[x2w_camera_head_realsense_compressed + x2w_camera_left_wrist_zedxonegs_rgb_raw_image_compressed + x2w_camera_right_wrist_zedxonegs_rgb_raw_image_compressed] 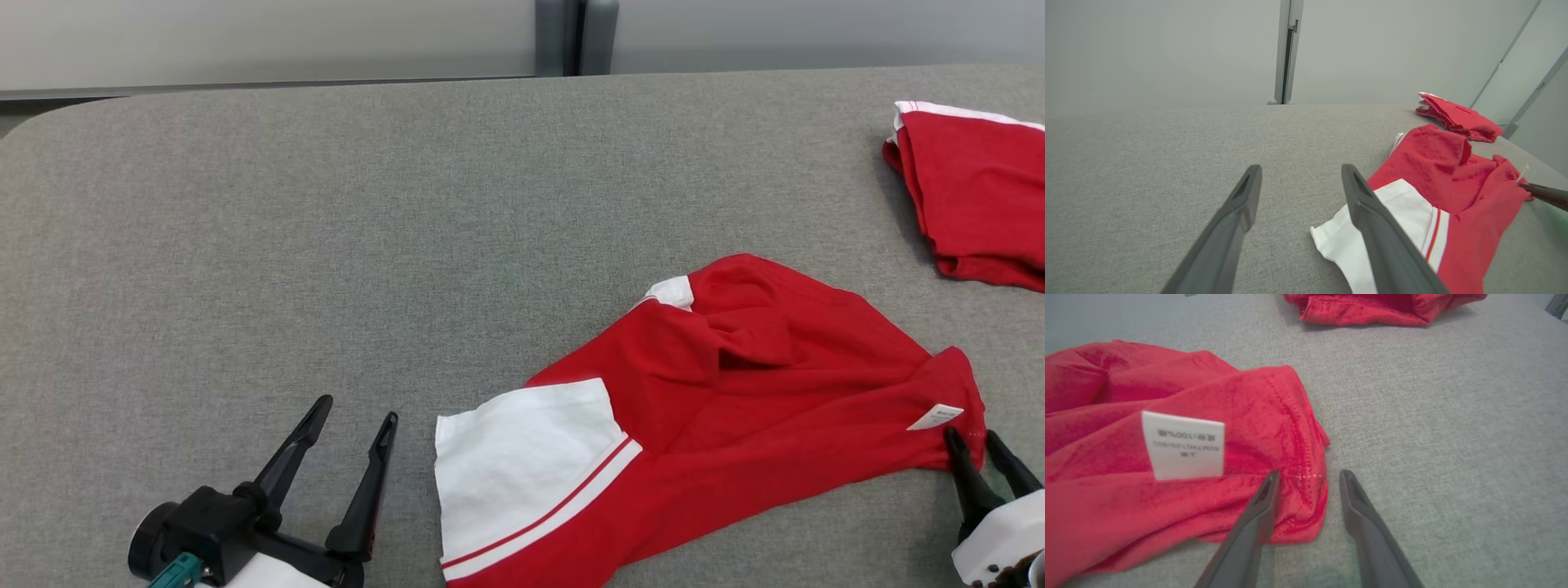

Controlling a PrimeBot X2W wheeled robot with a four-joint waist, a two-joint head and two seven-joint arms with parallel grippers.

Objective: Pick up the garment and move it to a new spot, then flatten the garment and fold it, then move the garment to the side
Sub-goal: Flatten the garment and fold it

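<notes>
We see the red garment (pixel 735 392) crumpled on the worktop (pixel 326 204), its hem corner (pixel 1298 457) at our right pincer (pixel 973 434), whose jaws are apart, prob. not gripping. The left pincer (pixel 357 410) is wide, w/ the white sleeve (pixel 522 457) just beside it. Fabric looks soft, light and floppy, so pinch hem corner + sleeve edge.

Left claw (pixel 1301 168) spread wide over grey table (pixel 1147 155), holding nothing. Crumpled red-and-white shirt (pixel 1453 179) lies right, white sleeve nearest. Right claw (pixel 1537 191) at its far edge. Folded red garment (pixel 1457 118) beyond, apart.
</notes>
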